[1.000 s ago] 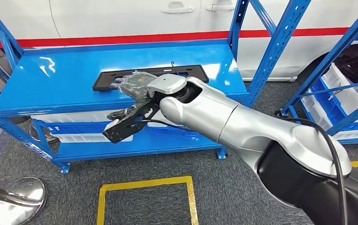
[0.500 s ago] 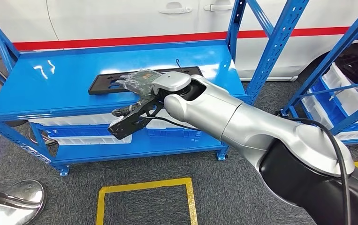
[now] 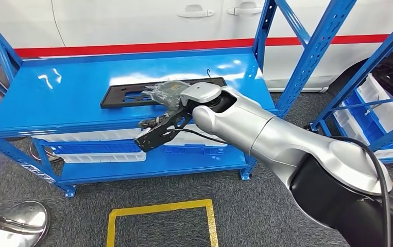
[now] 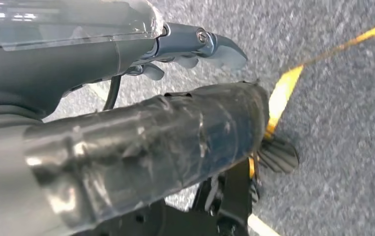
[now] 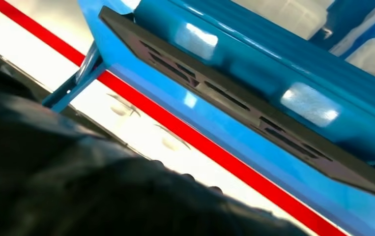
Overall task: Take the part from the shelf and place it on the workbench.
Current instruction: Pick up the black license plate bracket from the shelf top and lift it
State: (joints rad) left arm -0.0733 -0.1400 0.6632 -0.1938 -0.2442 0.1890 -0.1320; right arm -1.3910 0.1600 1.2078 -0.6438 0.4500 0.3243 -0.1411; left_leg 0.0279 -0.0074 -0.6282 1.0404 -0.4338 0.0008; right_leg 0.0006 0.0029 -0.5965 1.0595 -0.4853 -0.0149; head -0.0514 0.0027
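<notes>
The part [image 3: 132, 94] is a long, flat black slotted plate lying on the top deck of the blue shelf [image 3: 70, 77]. My right hand [image 3: 166, 91], wrapped in clear plastic, lies over the plate's middle, with its silver arm reaching in from the lower right. Whether its fingers grip the plate is hidden. In the right wrist view the part [image 5: 254, 115] runs along the blue deck beyond the dark mass of my right hand [image 5: 77, 196]. My left hand [image 4: 175, 98] hangs over the grey floor with its fingers apart, holding nothing.
A white car with a red stripe [image 3: 132, 46] stands behind the shelf. White bins [image 3: 101, 154] sit on the lower deck. A second blue rack with bins [image 3: 374, 103] stands at the right. A yellow floor square [image 3: 158, 211] and a chrome stand base [image 3: 14, 221] lie below.
The camera has shifted a little. My right hand has slid rightward along the plate, from its left part to about its middle.
</notes>
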